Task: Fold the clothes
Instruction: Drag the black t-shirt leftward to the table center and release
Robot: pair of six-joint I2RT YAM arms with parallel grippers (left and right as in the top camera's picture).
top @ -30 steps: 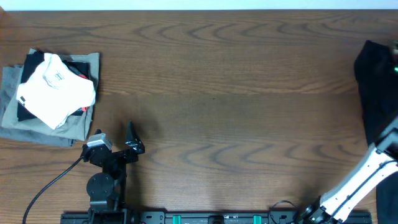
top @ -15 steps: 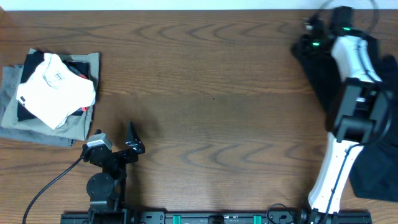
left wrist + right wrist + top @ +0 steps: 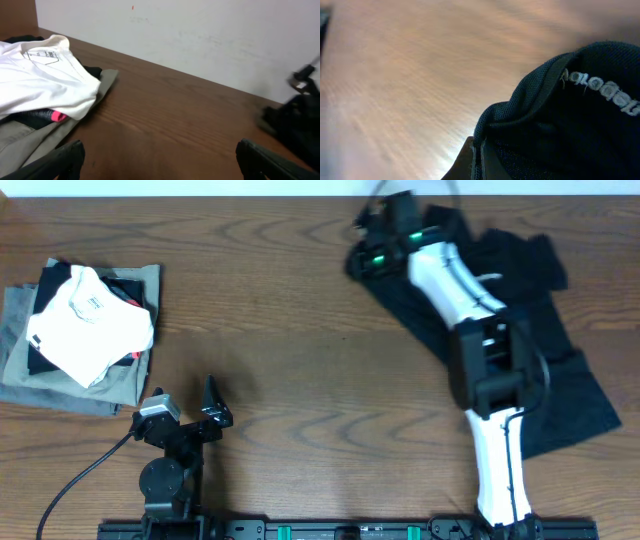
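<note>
Overhead: the black T-shirt (image 3: 560, 350) lies crumpled and partly spread on the desk (image 3: 300, 310), far across it from the white folded garment (image 3: 88, 320), which tops a grey-olive folded garment (image 3: 20, 355). The right arm (image 3: 480, 350) lies over the shirt. The right gripper (image 3: 362, 252) sits at the shirt's corner nearest the white garment, by the desk's far edge, its fingers shut on the cloth. The left gripper (image 3: 215, 405) sits just beyond the white garment's near corner, on the shirt's side, well apart from the shirt.

Left wrist: the left gripper (image 3: 165, 159) has its fingers (image 3: 62, 156) spread wide with only bare desk (image 3: 175, 120) between them. The white garment (image 3: 45, 80) is close by, over the grey-olive one (image 3: 30, 145), with a pink strip showing between them. The shirt (image 3: 295, 122) is a blurred dark mass far from the white garment.

Right wrist: the right gripper (image 3: 477, 156) is pressed together on a ribbed edge of the shirt (image 3: 570, 115), pale stitched lettering showing, above the blurred desk (image 3: 395, 75).
</note>
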